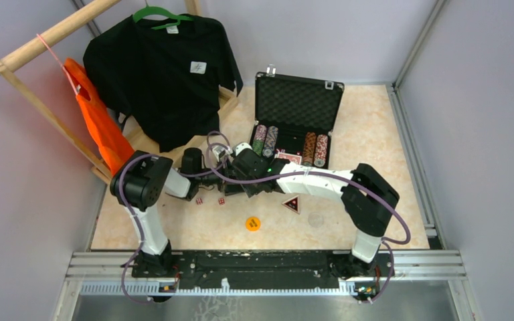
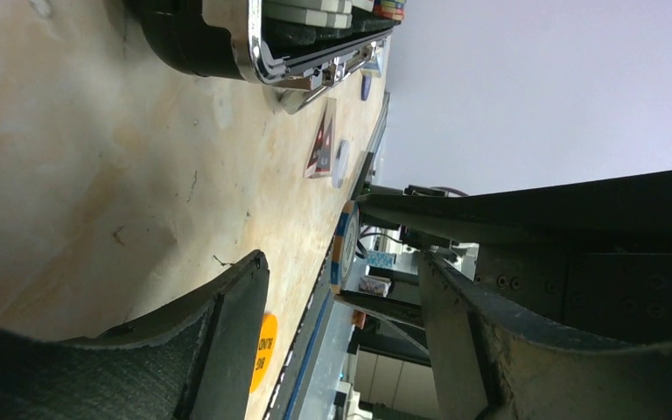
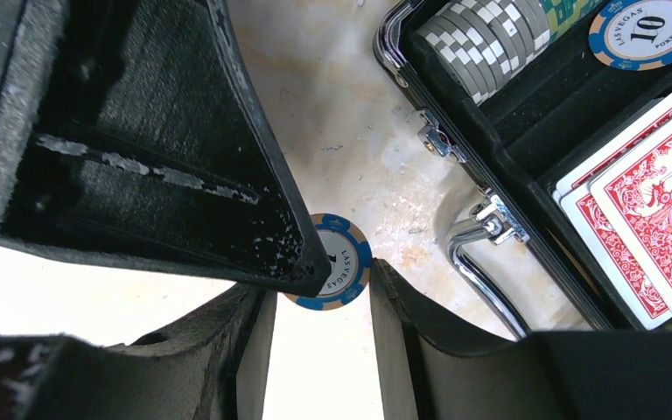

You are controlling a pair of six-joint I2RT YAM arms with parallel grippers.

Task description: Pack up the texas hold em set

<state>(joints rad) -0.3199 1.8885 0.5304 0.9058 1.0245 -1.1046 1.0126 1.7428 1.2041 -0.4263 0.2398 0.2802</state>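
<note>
Top external view: the black case with silver latches [image 1: 299, 101] lies open at the back of the pale table [image 1: 375, 134], with its foam lid standing up. Rows of striped poker chips [image 1: 265, 140] sit in it, next to some red-backed cards [image 1: 289, 158]. In front of the case, the two arms meet in the middle. The right wrist view shows the right gripper [image 3: 317, 278] pinching one blue and white poker chip [image 3: 341, 271] by its rim. The chip is held just above the table, near the case's silver handle [image 3: 481, 262]. The right gripper's fingers [image 3: 402, 350] press on the chip from both sides. In the left wrist view the left gripper [image 2: 339, 255] has its fingers [image 2: 227, 341] spread wide, one on each side of that same chip, and there is a gap on both sides. In the right wrist view one left finger crosses in front of the chip, and I cannot tell if it touches. Out on the table lie two small red dice [image 1: 199, 200], a dark triangle token with a red edge [image 1: 292, 204], a round orange token [image 1: 253, 223] and a round clear token [image 1: 316, 219]. At the back left a black T-shirt [image 1: 160, 73] and an orange bag [image 1: 97, 120] hang on a wooden rack [image 1: 47, 37].
</note>
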